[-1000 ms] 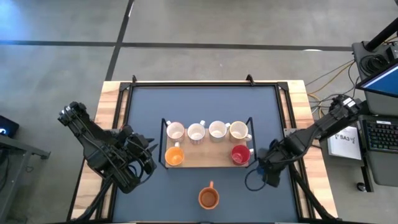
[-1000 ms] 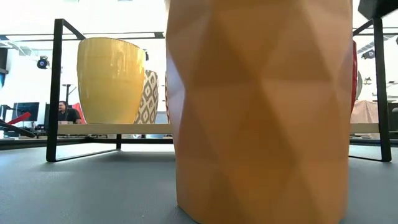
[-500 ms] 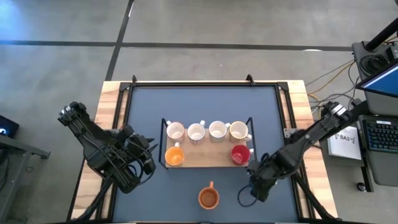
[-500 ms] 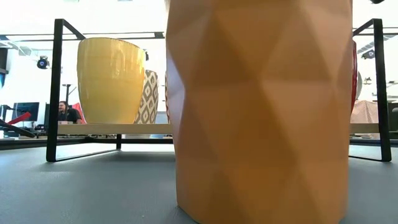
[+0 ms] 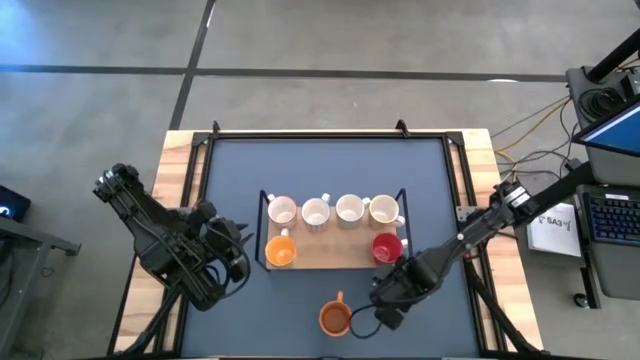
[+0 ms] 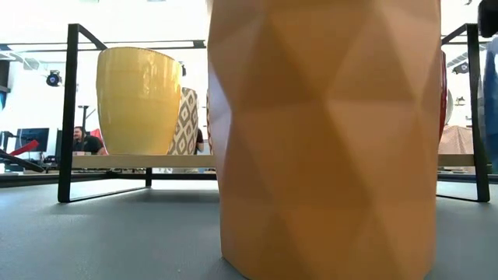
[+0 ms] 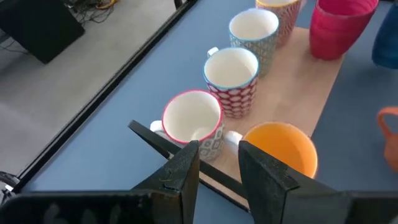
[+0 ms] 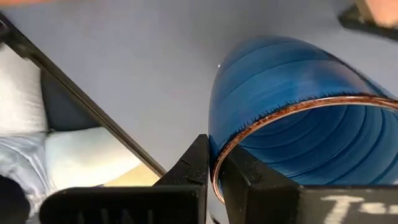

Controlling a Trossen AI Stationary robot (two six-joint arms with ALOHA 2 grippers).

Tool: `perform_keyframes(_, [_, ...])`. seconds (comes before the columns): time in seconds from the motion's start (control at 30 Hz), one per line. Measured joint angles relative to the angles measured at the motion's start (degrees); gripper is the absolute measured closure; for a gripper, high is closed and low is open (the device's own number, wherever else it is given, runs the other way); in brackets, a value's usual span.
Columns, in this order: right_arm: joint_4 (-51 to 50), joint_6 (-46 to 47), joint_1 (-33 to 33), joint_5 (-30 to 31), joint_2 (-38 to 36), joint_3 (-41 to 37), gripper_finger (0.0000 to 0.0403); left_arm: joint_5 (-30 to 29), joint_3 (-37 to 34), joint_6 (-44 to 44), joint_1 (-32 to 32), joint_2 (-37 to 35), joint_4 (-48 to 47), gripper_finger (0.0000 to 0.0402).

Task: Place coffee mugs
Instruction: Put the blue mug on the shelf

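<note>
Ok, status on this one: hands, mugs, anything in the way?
Right hand shut on blue mug, near front. Left hand idle, left of rack. Loose orange mug close beside right hand.

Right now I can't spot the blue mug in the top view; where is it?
The blue mug is clamped by its rim in the right gripper, low over the mat's near right part, beside the loose orange mug and in front of the red mug.

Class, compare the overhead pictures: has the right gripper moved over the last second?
Yes. The right gripper, shut on the blue mug, has moved left, away from the table's right edge toward the loose orange mug.
</note>
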Motion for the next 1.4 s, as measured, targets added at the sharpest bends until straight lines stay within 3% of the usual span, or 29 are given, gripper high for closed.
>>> perform_keyframes(0.63, [2.76,-8.94,-3.56,0.44,4.63,4.29,0.0389,3.07,0.0,2.6,-0.13,0.04,0.48,0.0306])
perform_keyframes(1.07, [3.25,-17.01,-3.54,1.16,5.2,4.57,0.0303,3.07,0.0,2.6,-0.13,0.04,0.96,0.0306])
perform_keyframes(1.4, [2.46,-29.87,-0.03,1.7,5.37,5.95,0.0291,3.05,0.0,2.59,-0.14,0.04,1.53,0.0306])
